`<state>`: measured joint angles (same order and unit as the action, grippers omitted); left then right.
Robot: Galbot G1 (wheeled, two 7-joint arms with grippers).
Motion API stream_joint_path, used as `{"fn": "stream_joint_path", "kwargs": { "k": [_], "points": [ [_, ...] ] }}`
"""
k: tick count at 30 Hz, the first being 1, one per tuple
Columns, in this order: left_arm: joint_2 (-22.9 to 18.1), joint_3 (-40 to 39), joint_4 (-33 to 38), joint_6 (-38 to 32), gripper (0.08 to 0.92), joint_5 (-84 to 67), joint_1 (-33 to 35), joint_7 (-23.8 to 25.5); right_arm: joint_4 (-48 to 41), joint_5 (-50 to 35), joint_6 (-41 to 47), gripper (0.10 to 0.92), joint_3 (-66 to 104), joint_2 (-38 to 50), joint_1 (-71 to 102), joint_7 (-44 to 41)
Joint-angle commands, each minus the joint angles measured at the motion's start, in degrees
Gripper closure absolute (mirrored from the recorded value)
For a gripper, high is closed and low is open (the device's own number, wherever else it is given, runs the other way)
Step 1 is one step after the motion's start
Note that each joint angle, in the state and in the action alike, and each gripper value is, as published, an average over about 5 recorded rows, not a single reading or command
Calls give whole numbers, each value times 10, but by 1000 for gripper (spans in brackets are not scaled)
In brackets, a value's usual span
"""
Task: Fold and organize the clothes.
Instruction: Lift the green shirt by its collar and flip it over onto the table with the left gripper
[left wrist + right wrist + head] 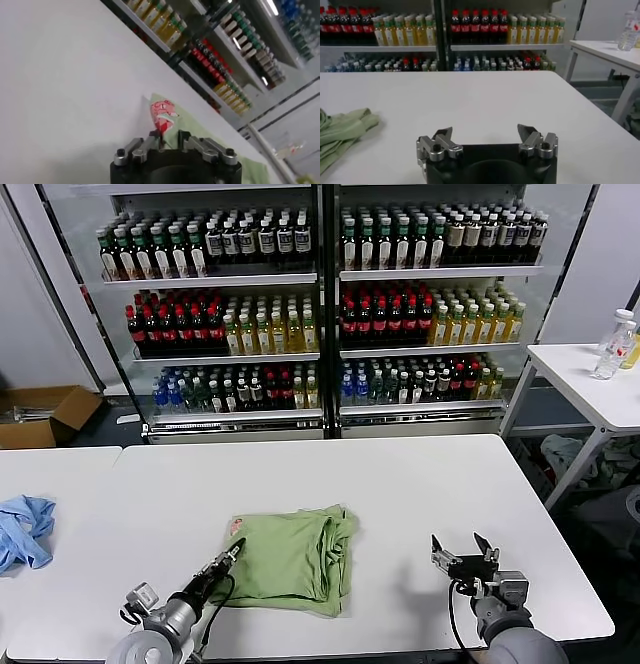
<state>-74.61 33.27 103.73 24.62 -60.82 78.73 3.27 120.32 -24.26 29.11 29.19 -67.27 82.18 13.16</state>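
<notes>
The clothes (pixel 290 559), a light green shirt folded into a rough rectangle, lie on the white table (pixel 420 484) in front of me. A bit of red-and-pink print (pixel 164 111) shows at the shirt's left edge. My left gripper (pixel 236 550) sits at that edge, its fingers drawn close on the green fabric (pixel 170 136) just below the print. My right gripper (pixel 463 544) hovers over bare table to the right of the shirt, jaws wide open and empty (pixel 485 132). In the right wrist view the shirt's edge (pixel 340 132) lies apart from that gripper.
A crumpled blue cloth (pixel 22 529) lies at the table's left edge. Shelves of bottles (pixel 320 304) stand behind the table. A small side table (pixel 590 384) with a clear bottle (pixel 612 344) is at the right. A cardboard box (pixel 45 414) sits on the floor at left.
</notes>
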Motion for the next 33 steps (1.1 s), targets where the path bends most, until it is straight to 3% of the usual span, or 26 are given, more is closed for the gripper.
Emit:
{"fn": "stream_joint_path", "kwargs": {
  "k": [1, 6, 12, 19, 22, 25, 28, 33],
  "points": [
    [-8, 14, 0, 3, 736, -119, -4, 11, 2, -3, 1, 203, 3, 2, -3, 1],
    [-16, 38, 14, 4, 875, -175, 0, 8, 4, -5, 2, 203, 6, 1, -1, 1],
    [6, 142, 45, 9, 907, -188, 10, -4, 2, -6, 0, 203, 3, -1, -3, 1],
    [128, 327, 71, -11, 907, -58, 15, -14, -2, -9, 0, 203, -13, -3, -21, 1],
    [176, 362, 99, -13, 907, 27, 17, -6, -1, -9, 0, 203, -18, -4, -24, 1],
    [188, 313, 150, -19, 907, 116, 17, -4, 3, -10, -1, 203, -17, -4, -24, 0],
    [157, 194, 182, -32, 907, 204, 3, -10, 10, -11, -2, 203, -13, -4, -19, 0],
    [79, -49, 116, -63, 907, 427, -36, -20, 27, -12, -4, 203, 1, 1, 0, -2]
  ]
}}
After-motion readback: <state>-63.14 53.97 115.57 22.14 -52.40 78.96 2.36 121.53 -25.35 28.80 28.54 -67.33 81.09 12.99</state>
